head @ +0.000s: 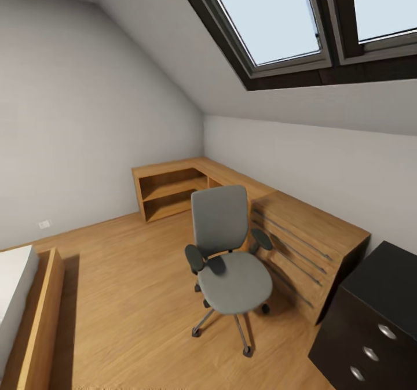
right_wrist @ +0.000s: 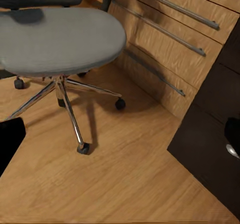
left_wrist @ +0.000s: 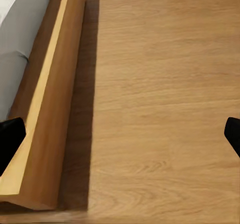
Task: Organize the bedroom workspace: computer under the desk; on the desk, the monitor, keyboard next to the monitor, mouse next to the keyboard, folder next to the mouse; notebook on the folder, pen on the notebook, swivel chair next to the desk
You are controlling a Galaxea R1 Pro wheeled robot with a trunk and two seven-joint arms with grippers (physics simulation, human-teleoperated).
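Attic bedroom, white sloped ceiling with dark-framed skylights (head: 272, 19) overhead; light wooden floor (head: 133, 297) throughout; swivel chair (head: 229, 257) taken as landmark for all positions below.

Stands upright on the floor near mid-room; grey seat bare; grey back toward the far corner; round black armrests either side; chrome star base with black casters seen from above in the right wrist view (right_wrist: 65, 92).

Beyond the chair, against the far wall: low wooden corner shelf unit (head: 174, 190) with open compartments; joined to it and running along the right-hand wall, light wooden dresser (head: 307, 251) with long thin metal handles, just beside the chair's right armrest, contact not discernible; same dresser front visible behind the seat in the right wrist view (right_wrist: 170, 39).

Nearer the camera than the dresser and to the chair's right: black drawer unit of the desk (head: 376, 320) with round silver knobs down its front; well apart from the chair's base; dark side panel also in the right wrist view (right_wrist: 210, 144).

Far to the chair's left: wooden bed frame (head: 40, 320) with white mattress; same frame edge in the left wrist view (left_wrist: 45, 114), casting a shadow on the floor.

Left gripper (left_wrist: 120, 139): black fingertips at opposite edges of the frame, spread wide, nothing between them; over bare floor beside the bed frame.

Right gripper (right_wrist: 120, 139): fingertips likewise wide apart, empty; over the floor between chair base and drawer unit.
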